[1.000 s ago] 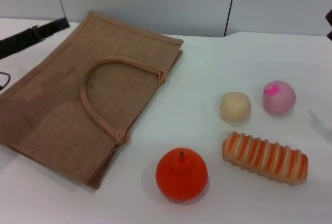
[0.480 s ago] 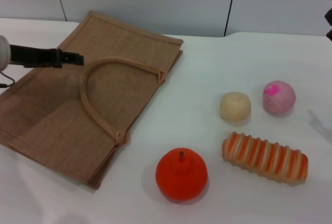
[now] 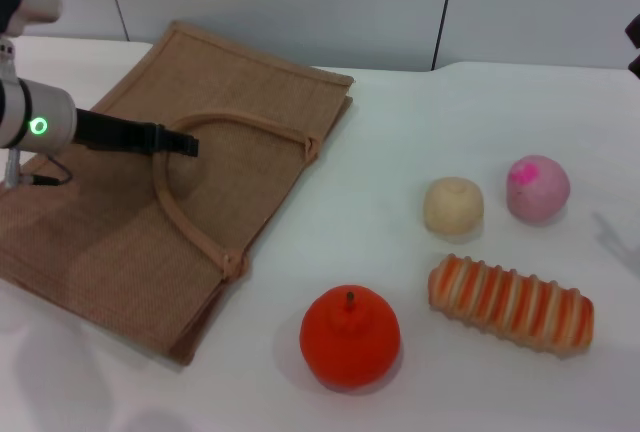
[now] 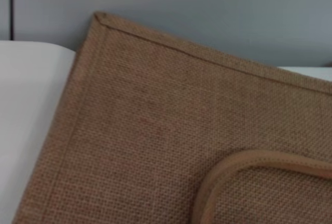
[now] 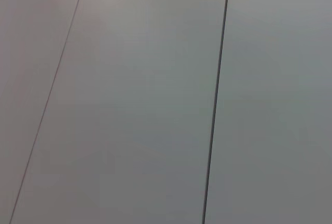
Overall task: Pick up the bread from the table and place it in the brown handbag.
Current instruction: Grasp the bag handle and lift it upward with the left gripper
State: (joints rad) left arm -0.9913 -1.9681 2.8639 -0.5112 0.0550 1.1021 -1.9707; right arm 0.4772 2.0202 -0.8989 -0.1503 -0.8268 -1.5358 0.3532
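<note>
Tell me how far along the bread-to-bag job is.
Barely begun. The bread lies untouched on the table, right of the orange fruit. The left hand hovers over the brown handbag, near its handle. Grasping, carrying and bagging remain. The right hand is out of view.

Under my matt black left gripper [image 3: 180, 142] lies the brown handbag [image 3: 120, 222], coarse woven jute with smooth piped handles, on the smooth, matt white table [image 3: 420, 122].

light: even, bright | shadows: soft, faint under items | focus: slightly soft
</note>
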